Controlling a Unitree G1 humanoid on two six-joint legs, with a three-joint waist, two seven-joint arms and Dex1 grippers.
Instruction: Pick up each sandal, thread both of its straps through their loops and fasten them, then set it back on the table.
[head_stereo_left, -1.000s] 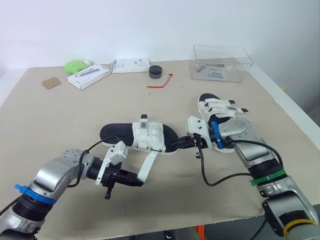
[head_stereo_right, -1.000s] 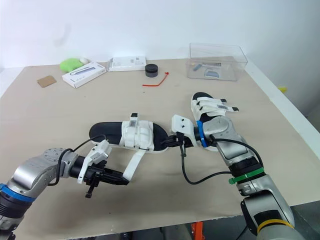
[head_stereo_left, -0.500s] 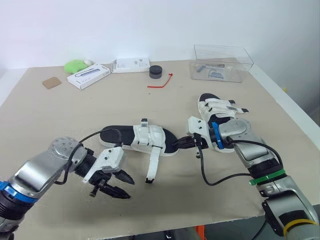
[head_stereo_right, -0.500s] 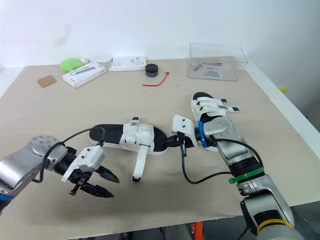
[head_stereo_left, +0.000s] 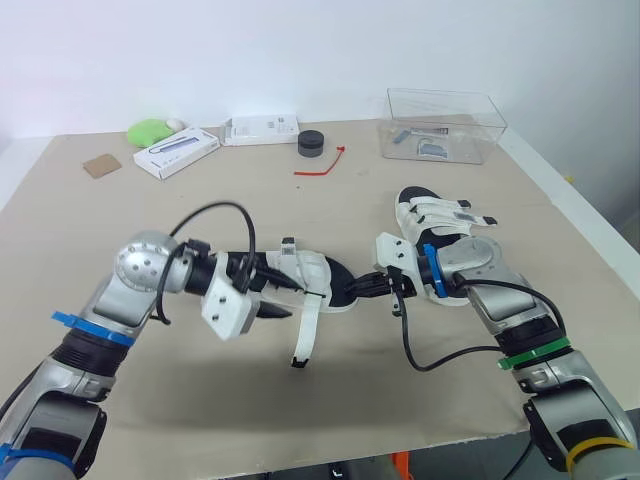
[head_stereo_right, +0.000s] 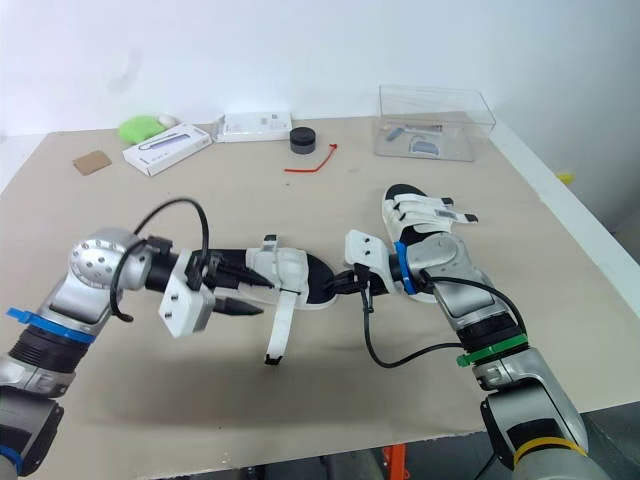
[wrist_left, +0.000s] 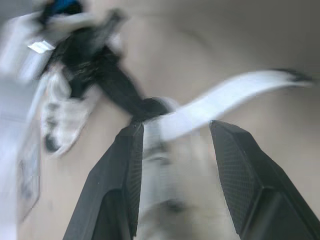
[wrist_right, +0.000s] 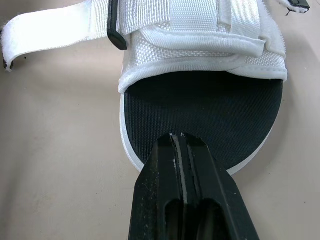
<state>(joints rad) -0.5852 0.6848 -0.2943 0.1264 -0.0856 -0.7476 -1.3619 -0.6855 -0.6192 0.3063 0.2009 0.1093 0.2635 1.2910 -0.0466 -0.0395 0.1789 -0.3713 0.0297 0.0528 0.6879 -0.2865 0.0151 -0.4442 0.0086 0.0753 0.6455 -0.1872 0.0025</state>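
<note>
**Sandal mid-table, one strap loose: fastening step, not yet lifted**

Sandal (head_stereo_left: 300, 272) lies flat near the middle of the table (head_stereo_left: 150, 220), toe to the right. Its upper is white and the footbed black. One long strap (head_stereo_left: 306, 335) hangs undone off the near side and trails toward the near edge, tip on the table. A black loop (wrist_right: 116, 25) shows on the upper beside that strap's root.

Right gripper (head_stereo_left: 368, 287) is at the toe end. Its fingers are clenched together with nothing visible between them, tips touching the sole's toe rim. It looks like a pin-down rather than a grasp.

Left gripper (head_stereo_left: 272, 296) sits on the left of the upper, just beside the strap root. Its fingers (wrist_left: 120, 180) are spread and hold nothing. The wrist view there is smeared, so contact is unclear.

Second sandal (head_stereo_left: 432, 217) sits far right, partly behind the right arm. Its straps lie across the upper, but I can't tell if they are fastened.

Step, by my judgement: working the first sandal's loose strap, threaded but not yet fastened.

The next move probably calls for the left fingers to close on the strap near its tip and fold it back over the upper while the right one steadies the toe. The strap is limp, so a grab close to the tip would help.
</note>
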